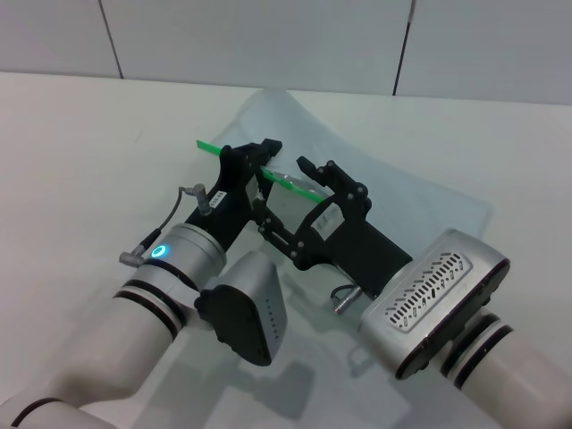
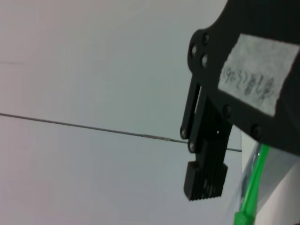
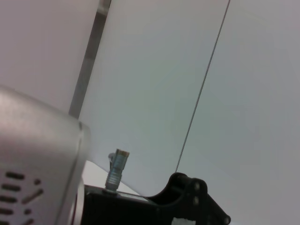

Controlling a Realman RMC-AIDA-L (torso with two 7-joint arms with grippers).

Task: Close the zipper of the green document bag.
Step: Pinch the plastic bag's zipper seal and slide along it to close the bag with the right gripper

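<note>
My left claw (image 1: 253,154) sits at the thin bright green plastic zipper strip (image 1: 211,147), its black fingers pinched narrow on it near the strip's middle; the strip's free end sticks out past the claw toward my left; my right claw (image 1: 315,175) is just beside the left one, farther along the same green edge, and I cannot tell from the head view whether its fingers are clamped on the strip or merely lie against it; the green line (image 1: 295,183) runs between the two claws, tilted slightly as it goes toward my right. In the left wrist view a ribbed black finger (image 2: 206,177) hangs in front of the pale wall, with the green strip (image 2: 253,185) close by it and a fold of clear plastic beside that. Outward from the claws, the flat translucent pale blue-grey plastic document bag (image 1: 375,165) spreads over the white tabletop (image 1: 80,152), its far corner raised a little; my two silver-and-white forearms come in from the near edge, crossing above the bag's near part; behind the tabletop stands a light panelled wall (image 1: 268,40) with dark seams.
</note>
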